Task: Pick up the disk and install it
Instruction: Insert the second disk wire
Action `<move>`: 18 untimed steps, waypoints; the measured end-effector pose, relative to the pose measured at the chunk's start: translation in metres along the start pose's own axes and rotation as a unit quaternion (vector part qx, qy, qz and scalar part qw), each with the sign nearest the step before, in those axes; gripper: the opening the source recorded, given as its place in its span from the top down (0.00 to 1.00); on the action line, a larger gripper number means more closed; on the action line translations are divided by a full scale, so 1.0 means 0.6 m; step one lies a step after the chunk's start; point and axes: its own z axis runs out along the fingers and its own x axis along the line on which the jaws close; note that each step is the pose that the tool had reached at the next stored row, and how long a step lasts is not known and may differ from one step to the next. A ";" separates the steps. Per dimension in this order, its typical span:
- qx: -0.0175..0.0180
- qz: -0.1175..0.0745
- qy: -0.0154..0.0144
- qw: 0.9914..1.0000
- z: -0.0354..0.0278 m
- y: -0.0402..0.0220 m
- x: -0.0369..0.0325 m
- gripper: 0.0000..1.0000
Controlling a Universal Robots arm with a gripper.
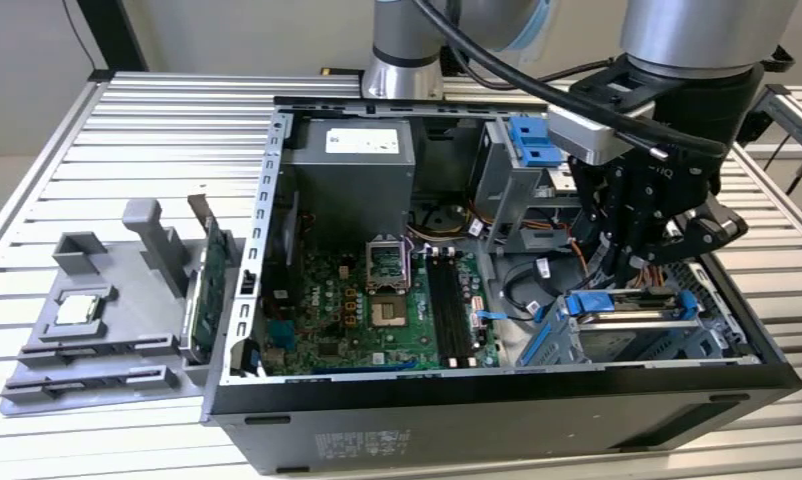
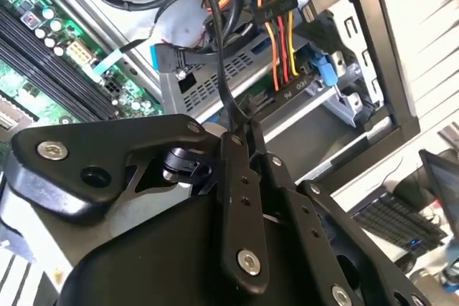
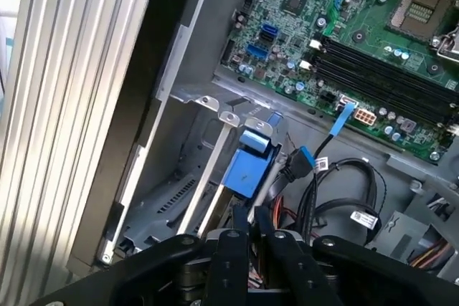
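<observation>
- The gripper hung inside the open computer case, over the drive bay at the exterior view's right, near the case's open top.
- The disk sat in that bay just beneath the gripper, its blue carrier rails framing a grey body.
- In both wrist views the fingers stood close together, the narrow gap between them showing nothing held; one finger ran up toward the bundle of orange and yellow power wires.
- In the first wrist view a blue plastic handle lay just ahead of the fingertips, beside black cables; whether the fingers touched it could not be told.
- The green motherboard covered part of the case floor, with the memory slots between the processor socket and the drive bay.
- A second blue bracket sat higher in the case, near the grey power supply.
- On the slatted bench, at the exterior view's left, a grey fixture carried a small square silver chip, well apart from the case.
</observation>
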 end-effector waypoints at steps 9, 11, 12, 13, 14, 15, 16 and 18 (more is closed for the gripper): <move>-0.016 0.068 0.006 0.998 0.003 -0.007 0.002 1.00; -0.016 0.069 0.006 0.997 0.005 -0.014 0.005 1.00; -0.016 0.069 0.006 0.997 0.005 -0.017 0.006 1.00; -0.016 0.070 0.006 0.997 0.006 -0.019 0.007 1.00; -0.017 0.071 0.006 0.997 0.006 -0.020 0.008 1.00; -0.017 0.073 0.006 0.997 0.007 -0.021 0.008 1.00; -0.018 0.076 0.006 0.997 0.007 -0.021 0.008 1.00; -0.019 0.081 0.007 0.997 0.007 -0.021 0.010 1.00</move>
